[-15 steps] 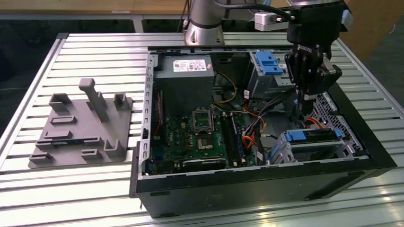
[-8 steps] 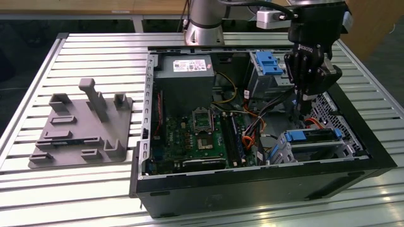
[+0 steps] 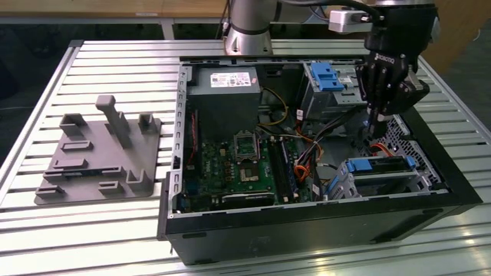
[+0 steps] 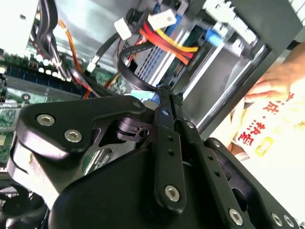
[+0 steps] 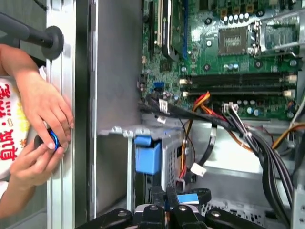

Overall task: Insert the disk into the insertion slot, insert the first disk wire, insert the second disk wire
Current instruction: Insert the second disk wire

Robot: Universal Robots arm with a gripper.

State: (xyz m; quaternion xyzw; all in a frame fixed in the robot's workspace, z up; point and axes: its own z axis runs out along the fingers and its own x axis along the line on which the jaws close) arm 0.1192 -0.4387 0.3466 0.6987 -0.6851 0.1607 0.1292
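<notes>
Shows the disk (image 3: 381, 166), a flat grey drive in a bright blue carrier, lying level inside the insertion slot (image 3: 399, 183). Places that low silver bay in the near corner of an open computer case (image 3: 307, 227), toward the exterior view's right. Sets the end effector (image 3: 373, 131) just above the disk, pointing down into the case, with fingers pressed together. In the second wrist view, catches the fingertips (image 4: 163, 101) pinching the second disk wire (image 4: 125, 71), a thin dark cable, right beside its small blue plug (image 4: 147, 98). Loops that cable back toward an orange and red wire bundle (image 4: 167, 45). Lays a green motherboard (image 3: 245, 167) across the case floor beyond the bay. Outside the case wall, in the first wrist view, finds a person's hand (image 5: 45, 112) and a second hand (image 5: 26, 164) together holding a small blue ring (image 5: 54, 140) at the slatted metal worktop (image 3: 100, 63). Well apart, toward the exterior view's left, rests a grey fixture plate (image 3: 96, 158) on that worktop.
</notes>
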